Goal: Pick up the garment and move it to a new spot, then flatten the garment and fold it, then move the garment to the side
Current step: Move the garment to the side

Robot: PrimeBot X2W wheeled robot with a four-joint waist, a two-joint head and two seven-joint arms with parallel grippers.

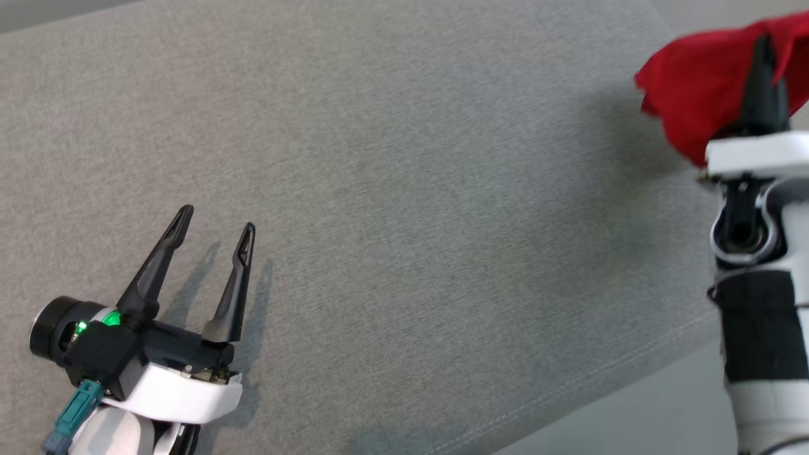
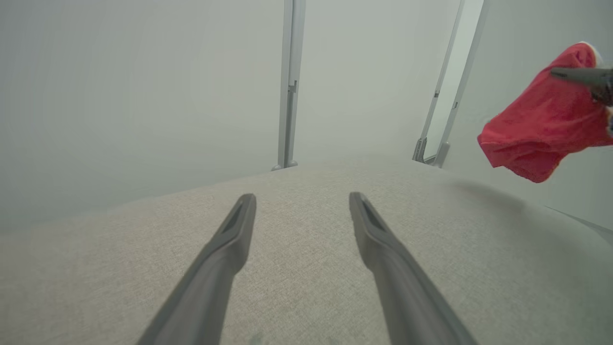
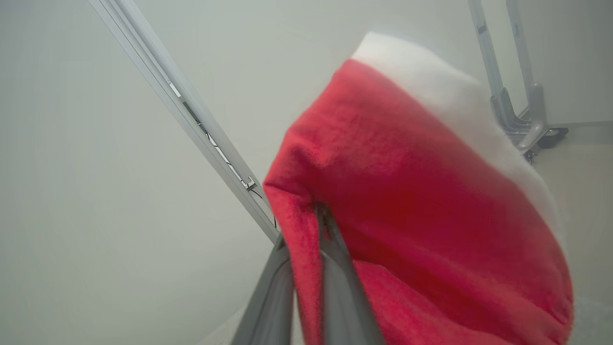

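The grey fabric surface stretches wide between the two arms. Its seamed front edge runs diagonally at the lower right, with the floor beyond it. The left gripper hovers low over the near-left part, fingers spread wide and holding nothing. The right gripper, pinched closed, holds the white-trimmed red garment aloft over the far-right edge.
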